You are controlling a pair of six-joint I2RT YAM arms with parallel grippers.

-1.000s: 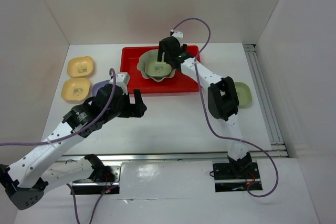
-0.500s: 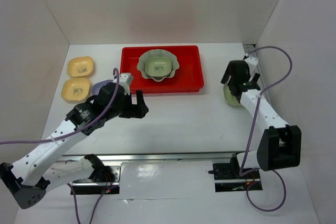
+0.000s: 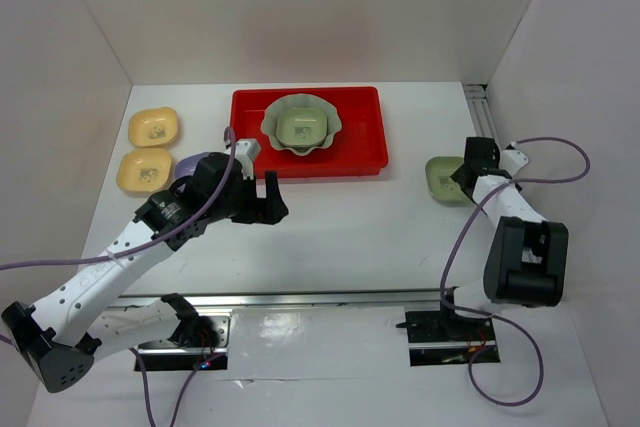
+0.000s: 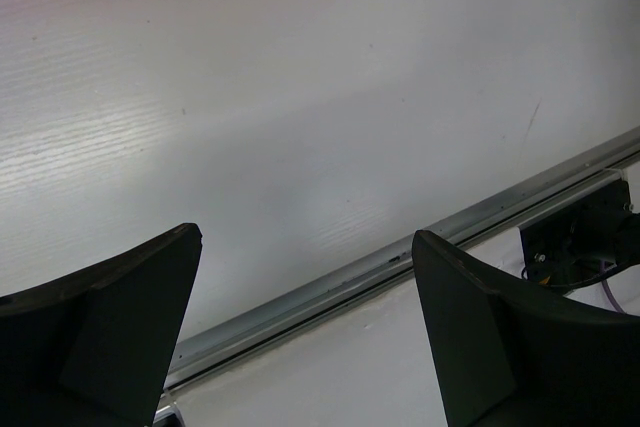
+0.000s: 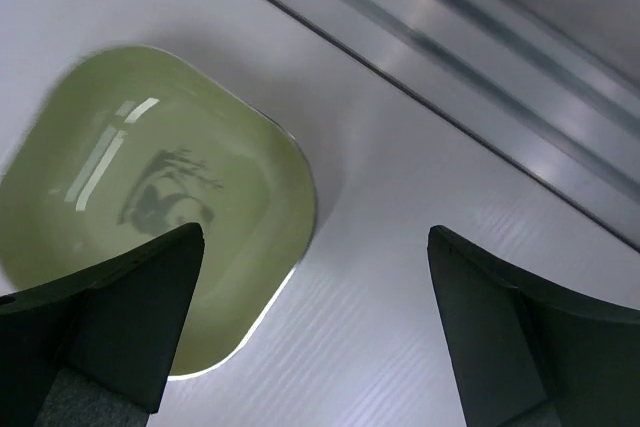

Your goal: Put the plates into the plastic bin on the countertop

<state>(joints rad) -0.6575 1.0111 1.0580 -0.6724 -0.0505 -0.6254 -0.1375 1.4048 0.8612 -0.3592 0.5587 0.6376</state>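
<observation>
Countertop (image 3: 340,237) lay white beneath me, with the red bin (image 3: 368,143) at its far side as my landmark. Inside the bin, near its middle, rested the pale green scalloped dish (image 3: 302,125). Left of the bin lay the yellow dish (image 3: 154,127), then the tan dish (image 3: 145,171) nearer my bases. The lavender dish (image 3: 197,161) lay closest to the bin, partly hidden under my left arm. Right of the bin, well apart from it, sat the olive green dish (image 3: 442,177) on bare surface. My left gripper (image 3: 266,209) hovered off the bin's near left corner, jaws spread and grasping nothing. My right gripper (image 5: 315,237) hung at the olive dish's side away from the bin, jaws released. One finger (image 5: 130,317) overlapped its rim, though I could not tell if it touched.
</observation>
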